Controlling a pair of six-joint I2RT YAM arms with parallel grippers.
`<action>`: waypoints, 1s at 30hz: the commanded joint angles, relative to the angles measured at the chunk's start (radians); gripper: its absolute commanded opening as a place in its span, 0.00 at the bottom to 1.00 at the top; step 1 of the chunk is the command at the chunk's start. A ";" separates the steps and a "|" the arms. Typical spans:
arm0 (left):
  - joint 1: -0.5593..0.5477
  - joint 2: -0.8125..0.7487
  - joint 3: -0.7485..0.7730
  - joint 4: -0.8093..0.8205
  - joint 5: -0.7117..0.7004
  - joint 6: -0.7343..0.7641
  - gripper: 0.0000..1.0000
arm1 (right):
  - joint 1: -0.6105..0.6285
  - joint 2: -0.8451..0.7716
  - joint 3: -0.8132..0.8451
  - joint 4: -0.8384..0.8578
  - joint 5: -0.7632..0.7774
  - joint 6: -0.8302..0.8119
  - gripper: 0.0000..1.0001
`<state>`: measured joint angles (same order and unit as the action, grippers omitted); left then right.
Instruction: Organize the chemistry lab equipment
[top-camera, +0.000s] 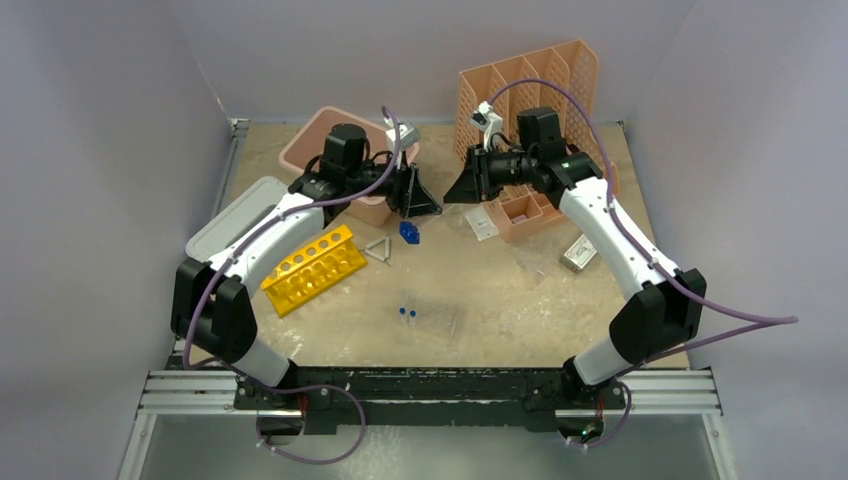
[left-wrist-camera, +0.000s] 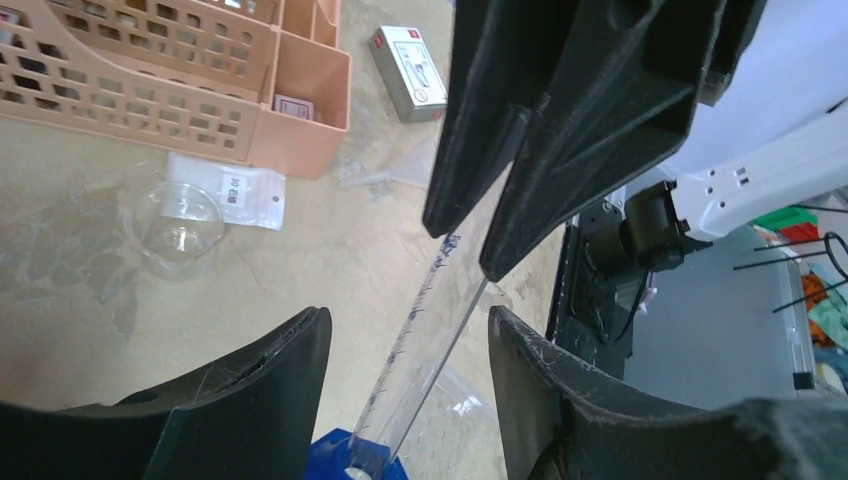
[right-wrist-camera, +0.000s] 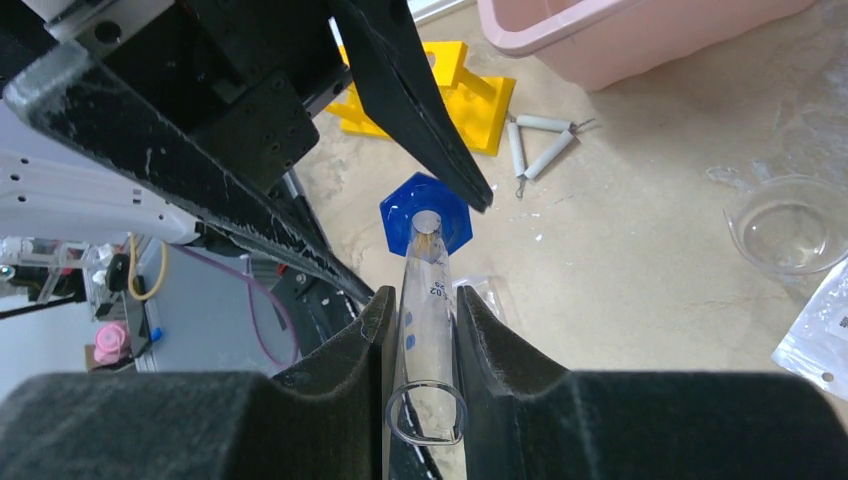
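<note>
A clear graduated cylinder (right-wrist-camera: 425, 290) with a blue hexagonal base (right-wrist-camera: 425, 212) hangs tilted above the table. My right gripper (right-wrist-camera: 420, 330) is shut on it just below its open mouth. My left gripper (left-wrist-camera: 408, 320) is open around the base end, with a gap between the cylinder (left-wrist-camera: 430, 310) and each finger. From above, the blue base (top-camera: 408, 232) shows under the left gripper (top-camera: 425, 195), which faces the right gripper (top-camera: 458, 187). The yellow test-tube rack (top-camera: 313, 268), wire triangle (top-camera: 378, 250), clear tray (top-camera: 440, 320) and blue-capped vials (top-camera: 406, 313) lie on the table.
A pink tub (top-camera: 320, 140) stands behind the left arm, with its grey lid (top-camera: 235, 225) at the left edge. The peach file holder (top-camera: 530, 90) stands at the back right. A small glass dish (right-wrist-camera: 790, 225), a plastic bag (left-wrist-camera: 235, 190) and a small box (top-camera: 578, 253) lie near it.
</note>
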<state>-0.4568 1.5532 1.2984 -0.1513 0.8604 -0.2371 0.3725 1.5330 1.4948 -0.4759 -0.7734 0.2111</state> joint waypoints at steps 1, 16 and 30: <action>-0.026 0.012 0.026 -0.022 0.075 0.090 0.57 | 0.001 0.007 0.053 0.001 -0.091 -0.036 0.19; -0.037 0.026 0.052 -0.111 0.072 0.207 0.00 | -0.001 0.032 0.082 -0.006 -0.131 -0.050 0.38; -0.018 -0.075 -0.017 0.237 -0.695 -0.217 0.00 | -0.002 -0.188 -0.068 0.456 0.536 0.224 0.79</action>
<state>-0.4938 1.5486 1.2682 -0.0887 0.4938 -0.2550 0.3702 1.4113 1.4342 -0.2039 -0.4706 0.3645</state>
